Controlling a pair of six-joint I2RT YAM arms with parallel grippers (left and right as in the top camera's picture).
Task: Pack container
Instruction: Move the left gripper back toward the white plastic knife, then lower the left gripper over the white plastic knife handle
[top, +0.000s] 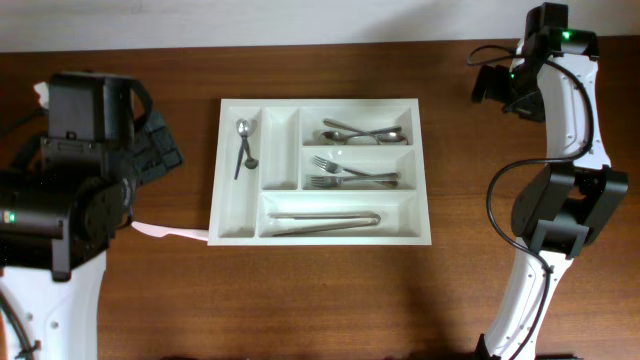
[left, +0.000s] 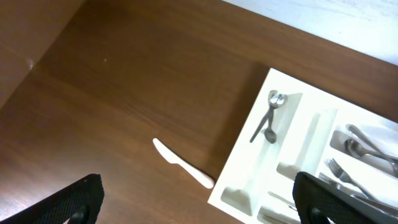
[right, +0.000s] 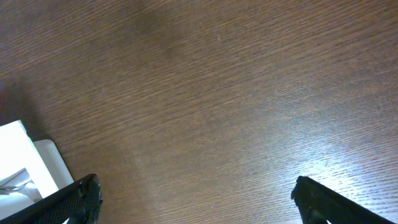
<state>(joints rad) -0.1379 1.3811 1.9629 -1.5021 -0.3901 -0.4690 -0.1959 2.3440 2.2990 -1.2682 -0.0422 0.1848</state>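
The white container (top: 318, 102) lies in the middle of the table. Spoons (top: 362, 133), forks (top: 350, 172) and tongs (top: 322, 222) fill its three long compartments, and two small spoons lie in a narrow one. A white plastic knife (top: 170, 231) rests on the wood just left of the tray, also seen in the left wrist view (left: 181, 163). My left gripper (top: 165, 150) hovers open above the table left of the tray, empty (left: 199, 205). My right gripper (top: 495, 88) is open and empty at the far right, over bare wood (right: 196, 202).
The second narrow compartment (top: 280, 150) holds nothing. The left wrist view shows the container's left wall (left: 241, 143). A corner of the container (right: 25, 155) shows at the lower left of the right wrist view. The right arm's base (top: 560, 210) stands right of the tray.
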